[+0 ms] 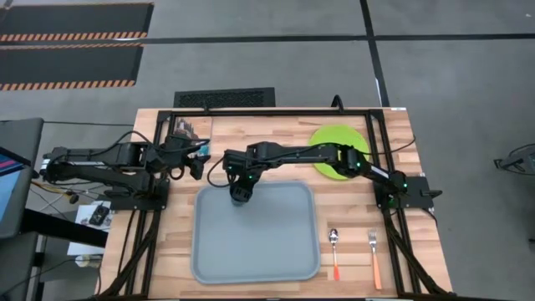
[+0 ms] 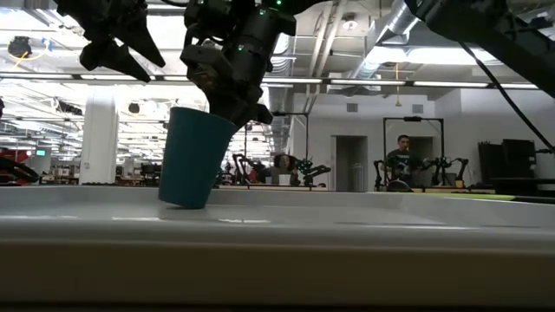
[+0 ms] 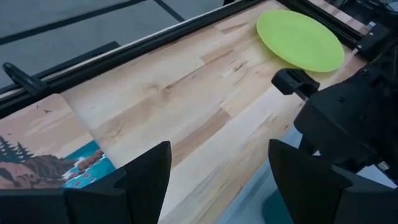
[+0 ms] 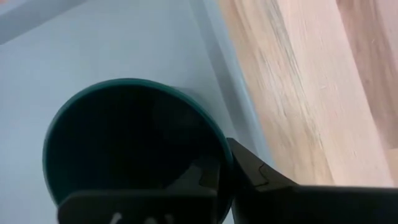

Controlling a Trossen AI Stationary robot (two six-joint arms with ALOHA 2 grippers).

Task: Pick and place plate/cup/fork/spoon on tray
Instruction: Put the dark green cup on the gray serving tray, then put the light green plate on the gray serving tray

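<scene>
Holding the cup (image 2: 192,158) by its rim, with one finger inside the wall and one outside as the right wrist view shows, the right gripper (image 1: 241,194) sits at about the 11 o'clock corner of the tray (image 1: 256,261), seen from the tray's middle in the high view. Gripped that way so the cup hangs mouth-up and can be lowered straight down. Tilted slightly in the low view, base at or just touching the tray floor, so probably mid-placement and not yet let go. Chosen near the corner, most likely, to leave the wide middle of the tray free for the plate (image 1: 338,150), which lies on the table at roughly 1 o'clock from the tray, partly under the right arm. Lying on bare wood at about 3 o'clock of the tray, side by side with handles toward the near edge: the spoon (image 1: 334,251) closer to the tray, the fork (image 1: 374,257) beyond it. Waiting at roughly 10 o'clock, off the tray, the left gripper (image 1: 197,159) with fingers spread wide and nothing between them. Still to be moved, by this reading: plate, spoon and fork.
</scene>
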